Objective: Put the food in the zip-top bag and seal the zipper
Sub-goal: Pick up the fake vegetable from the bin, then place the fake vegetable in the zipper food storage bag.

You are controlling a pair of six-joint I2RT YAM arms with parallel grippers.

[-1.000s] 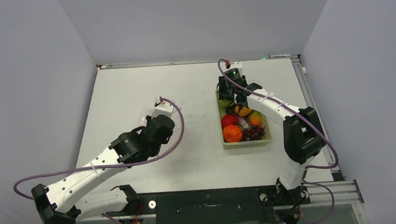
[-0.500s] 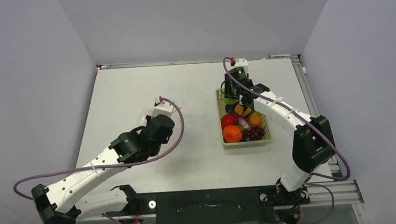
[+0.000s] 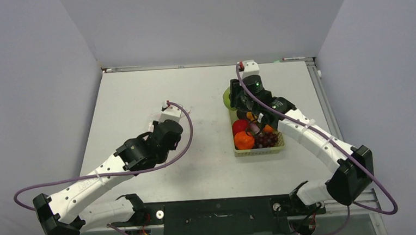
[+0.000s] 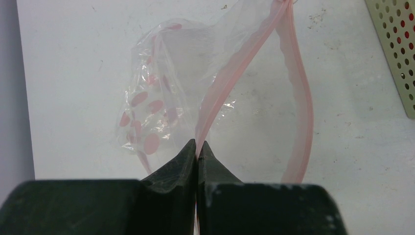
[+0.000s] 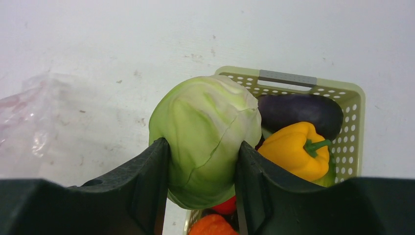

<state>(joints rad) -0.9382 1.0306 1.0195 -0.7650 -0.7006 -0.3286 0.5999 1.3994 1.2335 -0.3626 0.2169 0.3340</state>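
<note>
Over the basket's [image 5: 286, 78] 11 o'clock corner, the right gripper [image 5: 201, 144] clamps a green cabbage [image 5: 205, 112]; eggplant [image 5: 301, 110] and yellow pepper [image 5: 293, 149] lie inside. At 9 o'clock from the basket, the left gripper [image 4: 197, 144] is pressed together on the zipper [image 4: 235, 81] of the clear bag [image 4: 161, 88], whose mouth gapes.

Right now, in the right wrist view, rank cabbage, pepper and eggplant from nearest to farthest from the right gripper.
1. Cabbage: held in the right gripper.
2. Pepper: beside it, to the right.
3. Eggplant: behind the pepper.
</note>
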